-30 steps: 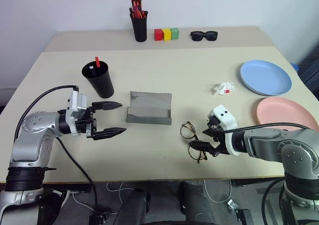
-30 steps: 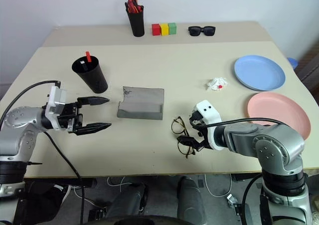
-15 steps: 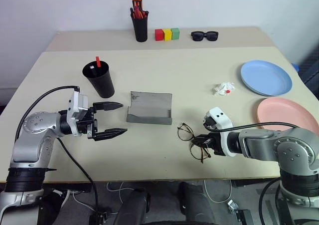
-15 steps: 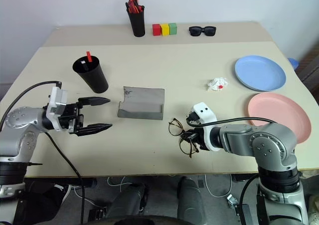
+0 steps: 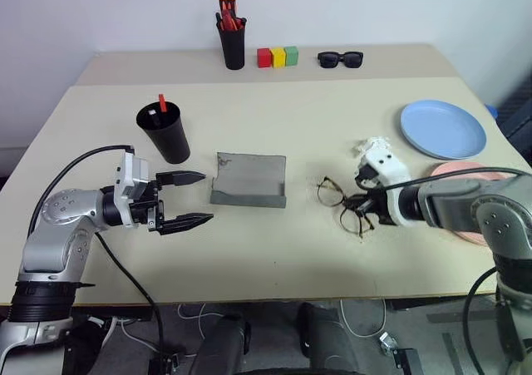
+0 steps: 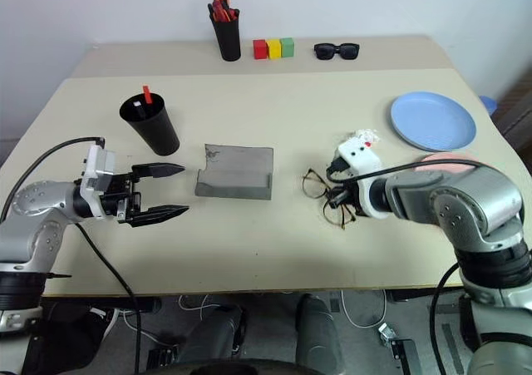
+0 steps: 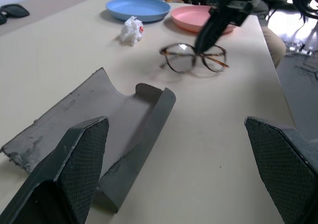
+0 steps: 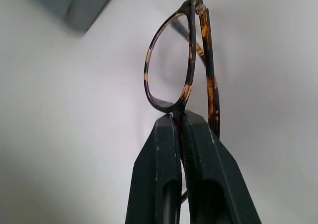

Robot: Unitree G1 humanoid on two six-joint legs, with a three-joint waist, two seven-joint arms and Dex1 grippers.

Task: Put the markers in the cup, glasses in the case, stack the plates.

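My right gripper (image 5: 363, 207) is shut on the glasses (image 5: 339, 202), pinching the frame by the bridge and holding them just above the table. They hang to the right of the open grey case (image 5: 249, 180), well apart from it. On the case's other side, my left gripper (image 5: 206, 197) stands open with nothing between its fingers (image 7: 74, 174). The black cup (image 5: 164, 134) behind it holds a red-capped marker (image 5: 163, 103). The blue plate (image 5: 443, 129) lies at the right. The pink plate (image 5: 465, 174) in front of it is partly hidden by my right arm.
At the table's far edge stand a tall black pot of orange-tipped pens (image 5: 233, 46), three coloured blocks (image 5: 278, 56) and black sunglasses (image 5: 340, 58). A crumpled white scrap (image 5: 370, 145) lies just behind my right gripper.
My right gripper has shut on the glasses, lifted them and carried them away from the front edge and to the right. The left arm has kept still.
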